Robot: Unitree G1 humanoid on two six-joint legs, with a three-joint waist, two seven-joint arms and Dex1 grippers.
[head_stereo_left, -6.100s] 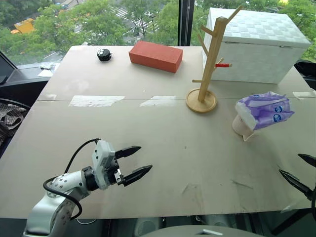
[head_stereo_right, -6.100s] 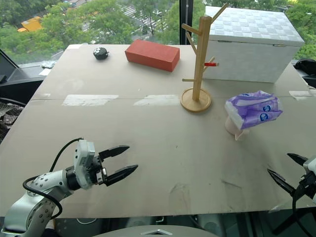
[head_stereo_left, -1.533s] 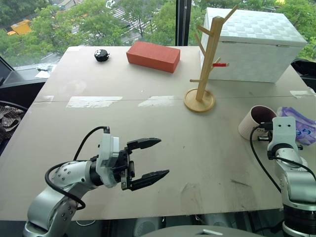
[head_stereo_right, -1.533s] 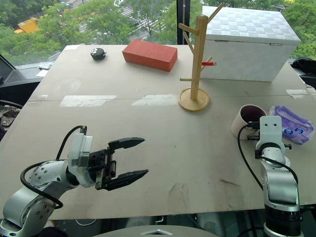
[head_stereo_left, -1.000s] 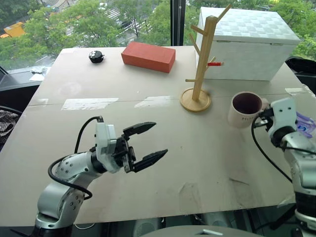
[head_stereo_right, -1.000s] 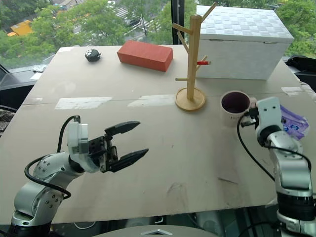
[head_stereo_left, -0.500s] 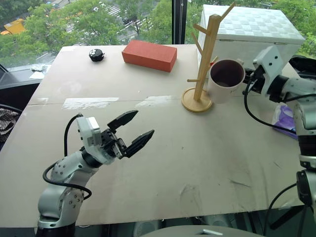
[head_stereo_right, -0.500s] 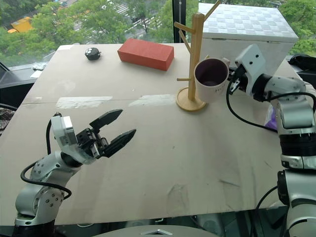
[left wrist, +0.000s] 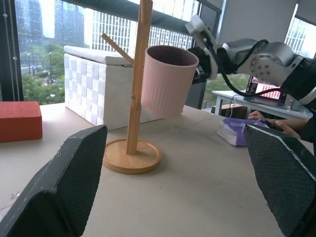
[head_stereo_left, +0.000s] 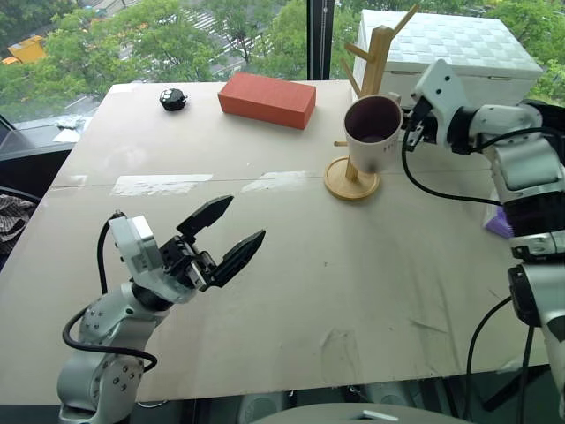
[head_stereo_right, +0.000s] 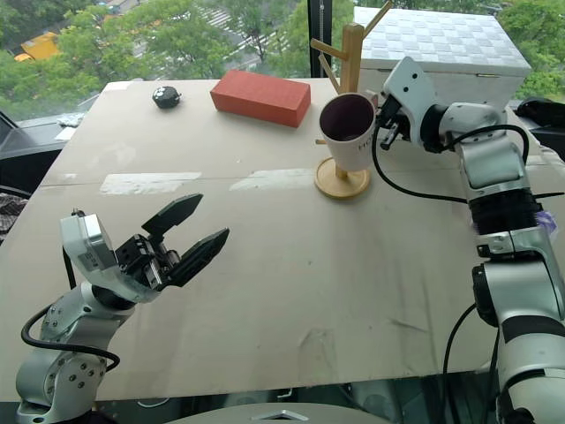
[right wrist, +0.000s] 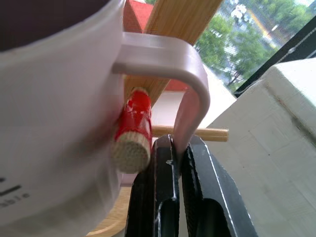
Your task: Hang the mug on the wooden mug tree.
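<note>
The cream mug with its dark inside hangs in the air, upright, right against the wooden mug tree and covering the middle of its pole. My right gripper is shut on the mug's handle. In the right wrist view the red-tipped peg shows inside the handle's loop, close to the mug's wall; whether it bears the mug I cannot tell. My left gripper stands open above the table's near left, holding nothing, well apart from the tree.
Behind the tree stands a white box. A red brick and a small black object lie at the back of the table. A purple packet lies at the right edge, partly behind my right arm.
My right gripper has lifted the mug off the table at the right and carried it left and forward to the tree's pegs. The left gripper has tilted upward, still open.
</note>
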